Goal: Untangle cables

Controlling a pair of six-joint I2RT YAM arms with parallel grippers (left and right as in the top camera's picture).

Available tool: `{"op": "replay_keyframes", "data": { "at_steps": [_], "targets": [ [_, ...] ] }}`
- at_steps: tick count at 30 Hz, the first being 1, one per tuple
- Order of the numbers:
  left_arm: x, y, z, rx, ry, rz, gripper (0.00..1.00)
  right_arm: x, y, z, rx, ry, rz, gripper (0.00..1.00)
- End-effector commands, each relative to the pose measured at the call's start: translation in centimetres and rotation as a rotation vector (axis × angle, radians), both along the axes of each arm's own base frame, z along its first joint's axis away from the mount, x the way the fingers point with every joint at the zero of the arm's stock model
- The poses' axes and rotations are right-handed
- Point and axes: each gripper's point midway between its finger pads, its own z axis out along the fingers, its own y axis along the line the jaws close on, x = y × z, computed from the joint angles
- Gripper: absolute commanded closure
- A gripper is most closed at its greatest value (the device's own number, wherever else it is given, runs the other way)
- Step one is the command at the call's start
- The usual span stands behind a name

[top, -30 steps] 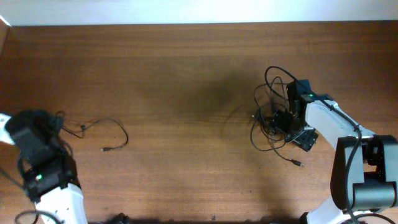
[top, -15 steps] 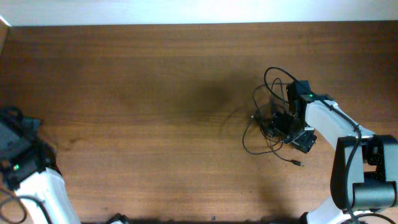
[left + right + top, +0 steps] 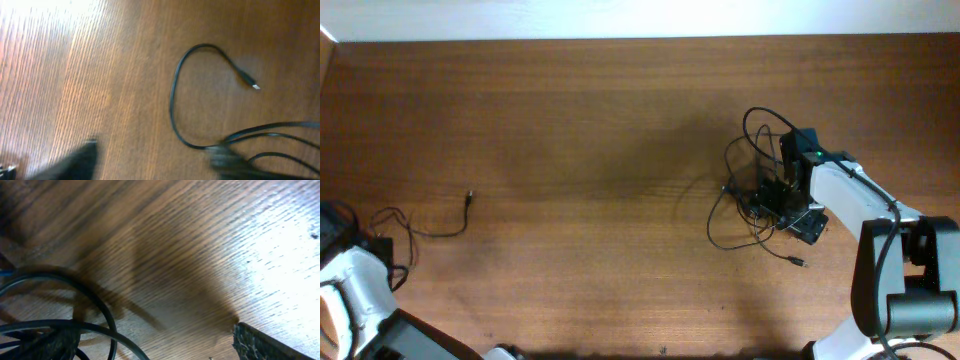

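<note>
One thin black cable lies alone on the wood at the far left, its plug pointing away. The blurred left wrist view shows this cable curving to a silver-tipped plug. My left gripper sits at its near end, open, with bare wood between the fingers and the strands beside the right finger. The other cables form a tangle at the right. My right gripper stands open over them, with loops by its left finger.
A loose strand of the tangle ends in a small plug near the right arm's base. The table's left edge runs close to the left arm. Bare brown wood lies between the two groups.
The left arm came down and back toward the near edge, dragging the single cable leftward. Its gripper went from shut to open and let the cable go. The right arm stayed put.
</note>
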Motion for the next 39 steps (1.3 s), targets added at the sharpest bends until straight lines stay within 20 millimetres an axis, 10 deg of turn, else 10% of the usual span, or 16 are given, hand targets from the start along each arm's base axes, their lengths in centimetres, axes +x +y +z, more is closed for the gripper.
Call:
{"op": "replay_keyframes", "data": {
  "at_steps": [1,6,10,11,13,14,17,20,23,32,35,39],
  "targets": [
    [2.1,-2.3,-1.0,-0.192,-0.189,-0.041,0.01,-0.4,1.0,-0.5,0.002,0.014,0.034,0.01],
    [4.3,-12.2,-0.7,-0.66,-0.379,-0.228,0.01,-0.6,3.1,-0.5,0.005,0.011,0.1,0.01],
    [7.1,-14.5,1.6,-0.682,-0.561,-0.586,0.01,-1.0,4.8,-0.5,0.029,0.016,0.158,0.04],
    [7.6,-15.0,2.1,-0.67,-0.587,-0.679,0.01,-1.0,6.2,-0.4,0.098,0.013,0.22,0.14],
    [8.2,-16.3,2.1,-0.646,-0.569,-0.827,0.01,-0.9,9.3,0.3,0.275,-0.024,0.386,0.83],
    [8.7,-17.3,2.2,-0.65,-0.56,-0.888,0.01,-0.6,10.2,1.2,0.328,-0.044,0.454,0.96],
    [10.3,-20.1,2.5,-0.655,-0.557,-1.043,0.01,0.3,10.5,5.3,0.335,-0.082,0.55,0.96],
    [13.0,-23.9,3.8,-0.649,-0.629,-1.238,0.01,1.8,12.7,13.6,0.431,-0.248,0.663,0.96],
    [15.2,-30.7,6.6,-0.679,-0.784,-1.54,0.01,1.1,15.3,18.4,0.604,-0.365,0.728,0.96],
    [15.1,-50.1,12.1,-0.46,-1.042,-2.348,0.0,-1.4,15.3,21.3,0.63,-0.405,0.777,0.96],
    [14.5,-52.5,11.6,-0.399,-1.001,-2.405,0.16,-1.7,15.2,21.3,0.633,-0.391,0.772,0.96],
    [14.5,-53.2,9.9,-0.347,-0.881,-2.39,1.0,-2.0,15.2,21.2,0.636,-0.374,0.767,0.96]
  ]
}}
